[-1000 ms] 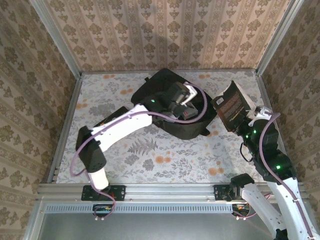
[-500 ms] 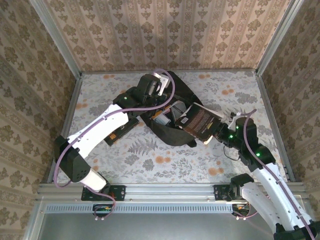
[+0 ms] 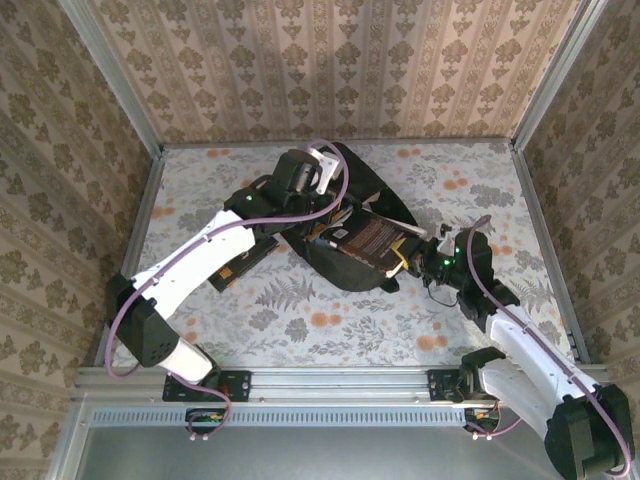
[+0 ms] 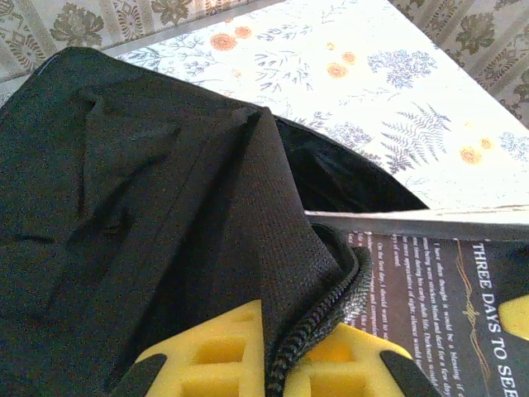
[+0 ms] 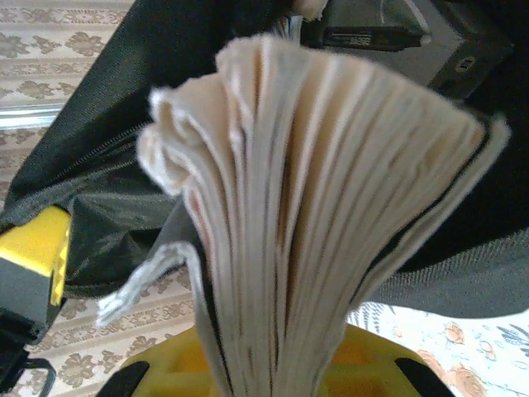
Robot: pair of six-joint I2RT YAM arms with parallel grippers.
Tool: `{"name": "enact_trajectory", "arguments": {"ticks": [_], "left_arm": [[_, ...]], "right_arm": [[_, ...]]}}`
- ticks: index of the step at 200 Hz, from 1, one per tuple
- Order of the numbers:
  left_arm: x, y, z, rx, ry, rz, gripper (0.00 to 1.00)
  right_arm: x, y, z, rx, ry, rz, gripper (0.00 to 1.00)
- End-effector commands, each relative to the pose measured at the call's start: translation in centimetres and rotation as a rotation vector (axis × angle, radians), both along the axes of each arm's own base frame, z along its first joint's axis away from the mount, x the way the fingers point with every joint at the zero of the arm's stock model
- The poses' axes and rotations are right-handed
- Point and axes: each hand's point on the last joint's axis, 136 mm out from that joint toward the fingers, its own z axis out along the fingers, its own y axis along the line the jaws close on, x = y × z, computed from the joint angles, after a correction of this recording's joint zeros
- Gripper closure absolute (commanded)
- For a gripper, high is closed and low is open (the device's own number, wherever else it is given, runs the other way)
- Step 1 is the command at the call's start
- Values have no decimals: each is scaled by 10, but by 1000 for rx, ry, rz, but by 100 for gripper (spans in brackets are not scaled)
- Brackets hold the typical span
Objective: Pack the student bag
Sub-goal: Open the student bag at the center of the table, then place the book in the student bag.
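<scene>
Main item, student bag [image 3: 368,188]: black fabric pack lying on the floral table [image 3: 300,325], pos. ctr-rear, mouth facing the R arm. L arm reaches from the near-left across the table to the bag's upper-left side. L gripper [image 4: 285,351]: yellow fingers [image 4: 207,356] closed together w/ the bag's zippered rim pinched between them. The fabric rises from the grip in a tented fold, so the rim sits above the lower panel and the mouth gapes. The dark interior is visible behind the fold in the L wrist view. R gripper [image 5: 273,368]: clamped on a book [image 3: 372,240], gripped at the edge nearest the R arm. The pages fan out away from the fingers in the R wrist view. Book cover is dark w/ pale print; "THREE DAYS TO SEE" is legible in the L wrist view. Book attitude: approx. flat, slightly tilted, far end inside the bag mouth below the lifted rim, near end and R gripper outside it. The cover lies just beside the L fingers. Other objects sit inside the bag past the book's far end; ID not possible. A dark flat item [image 3: 238,268] lies on the table under the L forearm, beside the bag; cannot tell what it is.
</scene>
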Motion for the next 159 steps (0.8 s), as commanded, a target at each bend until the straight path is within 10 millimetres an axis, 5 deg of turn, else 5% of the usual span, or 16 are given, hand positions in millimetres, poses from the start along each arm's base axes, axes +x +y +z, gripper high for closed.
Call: {"name": "enact_trajectory", "arguments": {"ticks": [1, 48, 113, 159], "left_arm": [[-15, -5, 43, -101, -70, -50, 100], [-20, -3, 50, -85, -85, -56, 100], [-11, 12, 63, -64, -146, 8, 100], [-10, 10, 69, -91, -150, 7, 100]], "right_arm": [[16, 0, 50, 55, -183, -30, 100], [30, -7, 41, -78, -197, -73, 100], [-17, -51, 1, -211, -113, -219, 100], [-23, -31, -19, -47, -35, -152, 100]]}}
